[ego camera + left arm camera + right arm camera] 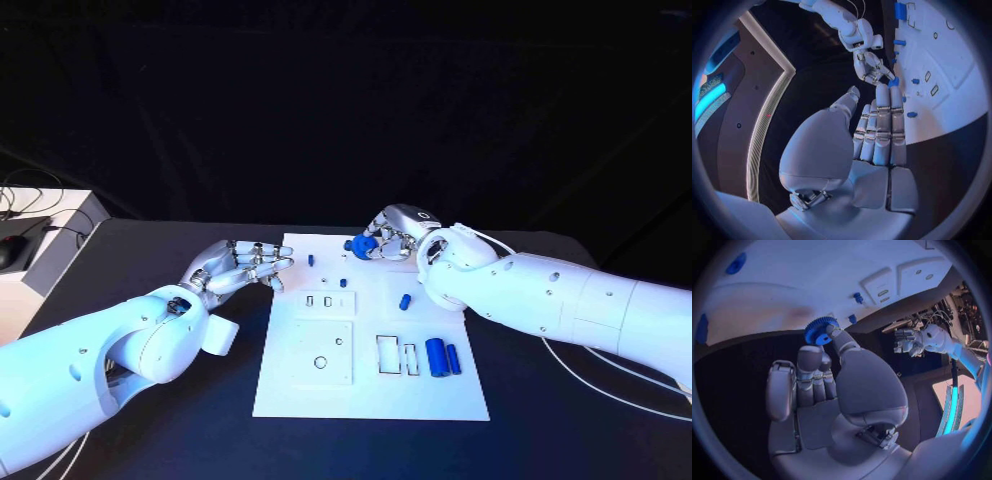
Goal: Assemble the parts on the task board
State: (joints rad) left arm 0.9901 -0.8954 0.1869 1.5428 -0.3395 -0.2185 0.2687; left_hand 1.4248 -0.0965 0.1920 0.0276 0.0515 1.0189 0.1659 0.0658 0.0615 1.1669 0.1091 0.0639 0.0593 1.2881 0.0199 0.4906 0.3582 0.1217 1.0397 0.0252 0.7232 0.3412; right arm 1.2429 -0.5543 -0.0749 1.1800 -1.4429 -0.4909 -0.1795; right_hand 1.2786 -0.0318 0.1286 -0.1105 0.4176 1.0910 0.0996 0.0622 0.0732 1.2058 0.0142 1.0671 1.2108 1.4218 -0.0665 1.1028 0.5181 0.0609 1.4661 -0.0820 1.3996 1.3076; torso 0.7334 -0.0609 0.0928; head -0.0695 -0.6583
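Two hands at work over one white task board (433, 400), which fills the lower middle of the head view. Right hand (387, 236), at the board's upper edge just right of centre, pinches a blue toothed gear (362, 243) between thumb and fingertip; the right wrist view shows the gear (820, 330) gripped only at its rim, just over the board's edge. Left hand (238, 265), at left centre beside the board's upper left corner, holds nothing, its fingers straight and close together. Remaining parts: two blue cylinders (441, 357) lying side by side at the board's lower right, a small blue piece (407, 300) mid-right, a small blue peg (310, 260) near the left hand in the head view. Risks, as judged: so shallow a rim grip could let the gear twist or slip and fall to the black table; the idle left fingertips are held well above the peg, clear of it.
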